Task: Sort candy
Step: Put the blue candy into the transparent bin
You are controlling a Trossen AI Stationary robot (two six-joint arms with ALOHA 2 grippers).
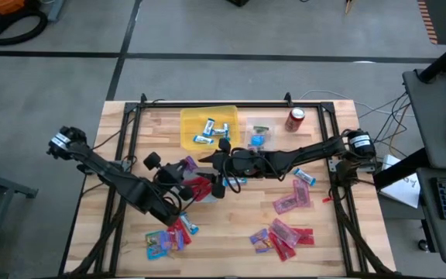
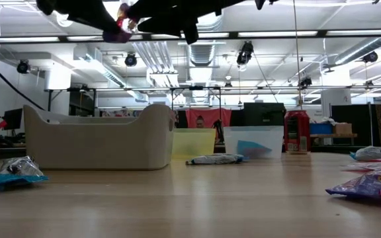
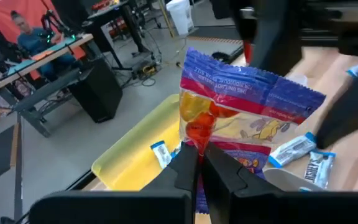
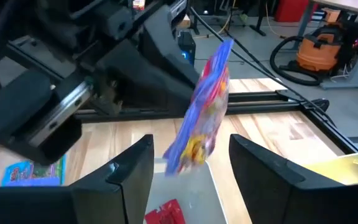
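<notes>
Lighting: bright, even, from ceiling strip lights (image 2: 270, 33) visible in the low view. Shadows: soft, short on the worktop (image 1: 231, 232). Glare: mild around the ceiling fixtures. Blur: near candy (image 2: 369, 185) soft in the low view; left wrist background possibly slightly out of focus.
</notes>
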